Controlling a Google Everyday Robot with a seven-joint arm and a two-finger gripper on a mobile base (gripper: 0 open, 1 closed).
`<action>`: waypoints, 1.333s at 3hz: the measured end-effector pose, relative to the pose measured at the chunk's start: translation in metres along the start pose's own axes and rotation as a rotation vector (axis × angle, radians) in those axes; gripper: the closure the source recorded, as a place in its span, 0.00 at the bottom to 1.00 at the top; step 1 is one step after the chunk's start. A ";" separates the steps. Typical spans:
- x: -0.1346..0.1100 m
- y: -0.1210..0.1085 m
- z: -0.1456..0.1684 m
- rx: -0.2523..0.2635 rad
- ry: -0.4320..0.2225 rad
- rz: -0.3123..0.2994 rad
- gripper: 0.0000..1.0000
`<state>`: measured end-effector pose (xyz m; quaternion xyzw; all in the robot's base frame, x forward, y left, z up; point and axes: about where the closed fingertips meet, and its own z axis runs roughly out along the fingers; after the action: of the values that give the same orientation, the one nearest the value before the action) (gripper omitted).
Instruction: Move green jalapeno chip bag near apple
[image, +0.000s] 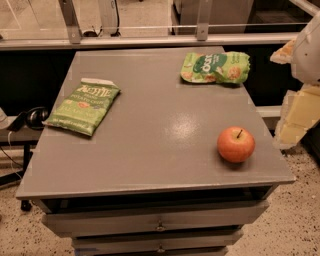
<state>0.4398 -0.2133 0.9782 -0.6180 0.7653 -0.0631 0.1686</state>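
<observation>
Since the olive chip bag (82, 107) lies flat at the left edge of the surface (150, 165), well apart from the apple (235, 144) front right, nothing holds it yet; the arm (300, 107) carries the jaws beyond the right edge, and they are wide open.

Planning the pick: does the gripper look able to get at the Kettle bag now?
Probably yes. The gripper is off the table's right side; the Kettle bag lies uncovered near the left edge. Only the low apple and the green bag at the back are near that path.
</observation>
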 end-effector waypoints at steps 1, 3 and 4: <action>0.000 0.000 0.000 0.000 -0.001 0.000 0.00; -0.062 -0.063 0.050 0.020 -0.222 -0.149 0.00; -0.128 -0.080 0.081 0.007 -0.365 -0.225 0.00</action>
<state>0.5643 -0.0989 0.9497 -0.7002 0.6479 0.0288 0.2985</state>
